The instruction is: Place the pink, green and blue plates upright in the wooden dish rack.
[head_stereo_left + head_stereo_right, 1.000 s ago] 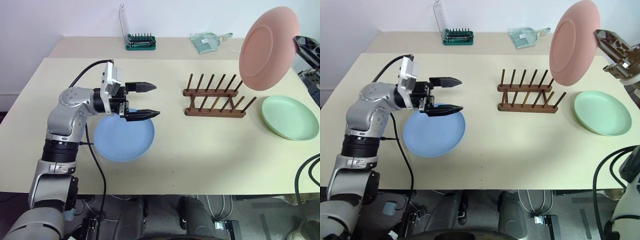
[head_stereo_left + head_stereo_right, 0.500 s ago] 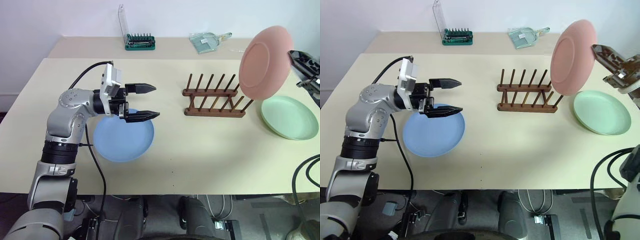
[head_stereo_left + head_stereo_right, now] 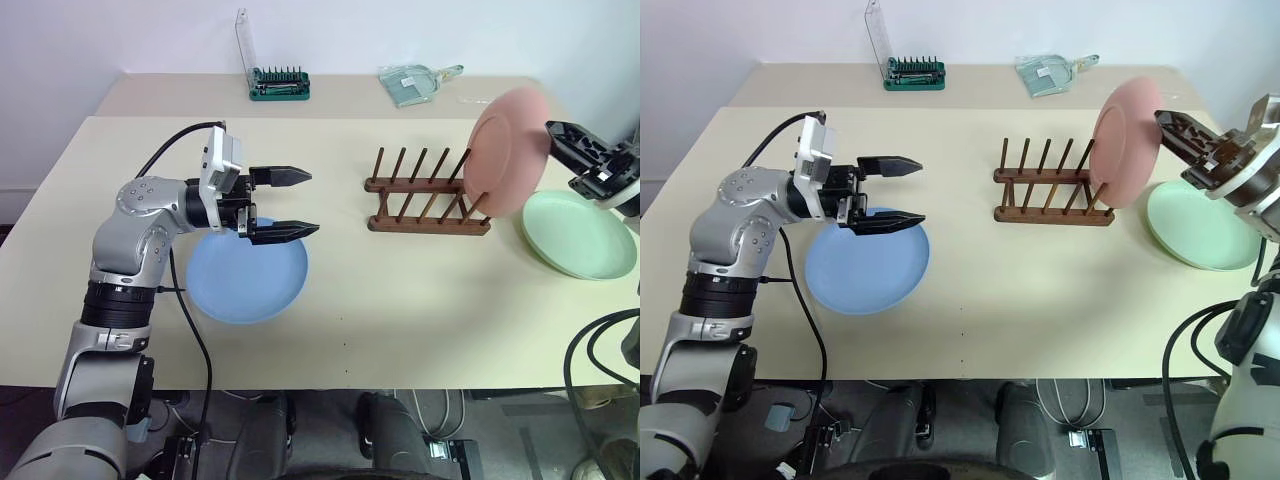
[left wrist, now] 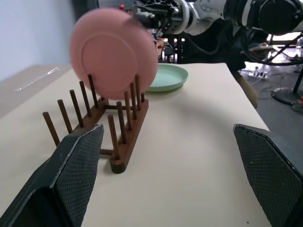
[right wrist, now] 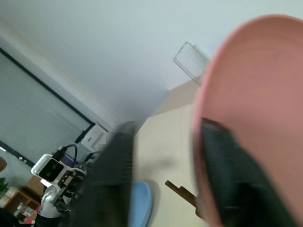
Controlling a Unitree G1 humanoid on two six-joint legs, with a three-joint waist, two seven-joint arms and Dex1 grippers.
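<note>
You have a salmon pink plate (image 3: pixel 508 150), a pale mint green plate (image 3: pixel 577 236) and a light blue plate (image 3: pixel 246 278), all plain and unpatterned, on a cream table (image 3: pixel 400 300). The dish rack (image 3: pixel 427 197) is dark reddish-brown wood. The left gripper (image 3: pixel 290 203) has black fingers with what looks like cross-hatched pads (image 4: pixel 78 161), and the bit holder (image 3: pixel 280 84) is green.

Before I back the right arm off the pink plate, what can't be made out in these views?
- Right gripper: wrist view motion-blurred; head views too small to tell whether it grips the pink plate.
- Plate's bottom edge: hidden behind rack pegs in the left wrist view, so seating in a slot is unclear.
- Blue plate: partly covered by the open left gripper.
- Green plate: far edge partly hidden by the pink plate.
</note>
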